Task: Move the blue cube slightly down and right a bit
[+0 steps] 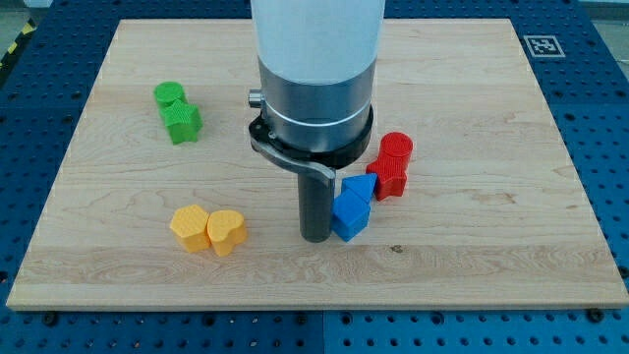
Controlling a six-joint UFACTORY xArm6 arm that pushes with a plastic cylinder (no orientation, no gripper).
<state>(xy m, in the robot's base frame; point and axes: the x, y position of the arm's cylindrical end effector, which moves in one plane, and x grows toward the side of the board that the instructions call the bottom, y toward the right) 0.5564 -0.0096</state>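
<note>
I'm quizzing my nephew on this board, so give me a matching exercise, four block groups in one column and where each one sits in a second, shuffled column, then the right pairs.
Column one:
1. green blocks
2. yellow blocks
3. blue blocks
4. red blocks

Column two:
A. right beside my tip, on its right in the view
B. upper left part of the board
C. just up and right of the blue ones
D. lower left, near the board's bottom edge

Pairs: 1-B, 2-D, 3-A, 4-C
</note>
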